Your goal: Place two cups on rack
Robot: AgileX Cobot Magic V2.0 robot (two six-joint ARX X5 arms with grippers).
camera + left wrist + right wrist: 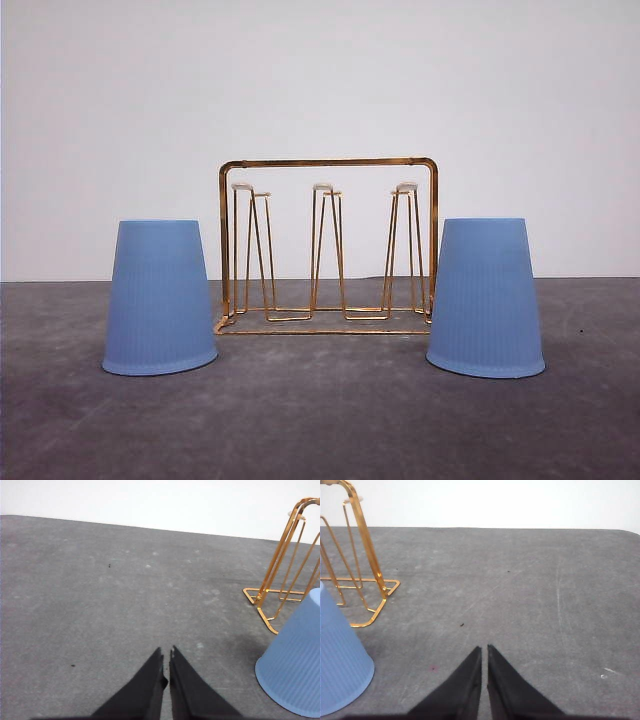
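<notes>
Both end effectors (166, 656) (484, 652) closed — cups (160, 298) (486, 298) upside down, rims down.

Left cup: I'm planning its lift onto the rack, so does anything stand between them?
Nothing visible does. The left cup stands upside down on the table just left of the rack, whose white-tipped prongs are bare.

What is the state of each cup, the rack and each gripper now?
Left cup: upside down on the table, beside the rack, not on it.
Right cup: upside down on the table, beside the rack.
Rack: upright, prongs empty.
Left gripper: shut, holding nothing.
Right gripper: shut, holding nothing.
</notes>
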